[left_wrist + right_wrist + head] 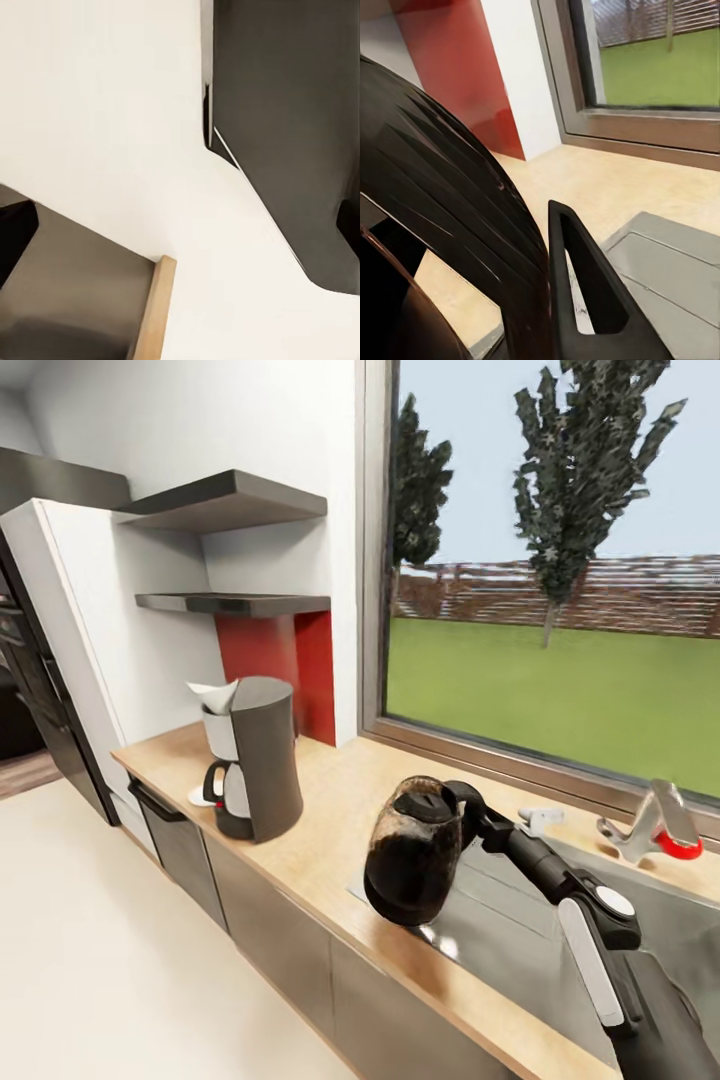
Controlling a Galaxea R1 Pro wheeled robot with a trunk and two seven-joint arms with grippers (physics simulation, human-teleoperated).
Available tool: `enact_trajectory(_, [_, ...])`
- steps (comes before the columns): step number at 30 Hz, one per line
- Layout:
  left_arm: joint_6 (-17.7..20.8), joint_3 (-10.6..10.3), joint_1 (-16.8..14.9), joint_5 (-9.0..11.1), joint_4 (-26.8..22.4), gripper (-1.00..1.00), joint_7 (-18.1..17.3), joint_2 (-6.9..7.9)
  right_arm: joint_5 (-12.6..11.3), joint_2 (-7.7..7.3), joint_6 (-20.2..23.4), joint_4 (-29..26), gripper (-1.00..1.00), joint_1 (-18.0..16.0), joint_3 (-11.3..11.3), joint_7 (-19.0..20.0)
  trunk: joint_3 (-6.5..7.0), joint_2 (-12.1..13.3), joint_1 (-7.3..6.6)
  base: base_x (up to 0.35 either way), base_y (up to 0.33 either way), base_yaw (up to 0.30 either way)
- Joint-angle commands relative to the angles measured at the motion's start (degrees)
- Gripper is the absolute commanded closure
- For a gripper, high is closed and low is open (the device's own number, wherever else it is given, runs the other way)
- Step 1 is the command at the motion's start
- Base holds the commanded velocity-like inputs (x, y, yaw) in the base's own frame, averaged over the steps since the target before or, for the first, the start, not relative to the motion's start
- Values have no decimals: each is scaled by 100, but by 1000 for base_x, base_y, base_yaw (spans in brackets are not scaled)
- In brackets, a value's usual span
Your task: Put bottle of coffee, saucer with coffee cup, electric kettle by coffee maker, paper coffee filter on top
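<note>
**Kettle in hand above the sink edge**

Wooden desk point(330, 830) runs under a big window, with a steel sink point(520, 930) set into it. From the right end effector point(462, 800) outward: it is clamped on the handle of the dark electric kettle point(412, 850), which hangs tilted over the near corner of the sink, clear of the desk, probably so it can be carried over toward the coffee maker point(255, 760). In the right wrist view the kettle's ribbed handle point(450, 225) crowds the lens beside one finger point(585, 292). The left end effector's state I cannot tell; its camera looks at pale floor and cabinet.

The coffee maker stands well apart from the kettle, near the desk's far end, a white paper filter point(212, 695) already on top.

Count: one kettle, one coffee maker, one filter, two wall shelves point(235, 602), both bare, one faucet point(655, 825). A small white thing lies beside the maker's base, possibly the saucer.
</note>
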Motion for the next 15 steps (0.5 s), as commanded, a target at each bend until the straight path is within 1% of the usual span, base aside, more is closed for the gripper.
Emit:
enact_trajectory(1, [14,-49,-5,55,2,-100,9,-1,-53,2,50,4,100,-6,-10,9,-11,-12,6,282,233,0])
enact_trajectory(4, [13,-49,-5,55,2,-100,9,6,-36,2,58,18,100,-6,-10,-14,-11,-12,6,282,234,0])
enact_trajectory(9, [13,-49,-5,54,2,-100,9,3,-52,2,53,20,100,-6,-9,-544,-11,-12,6,268,244,0])
enact_trajectory(12, [13,-49,-5,49,2,-100,9,3,-56,2,49,19,100,-6,-8,-653,-11,-12,6,239,270,0])
enact_trajectory(15, [13,-47,-5,51,2,-100,9,6,-57,2,45,20,100,-6,-7,-667,-11,-12,6,234,275,0])
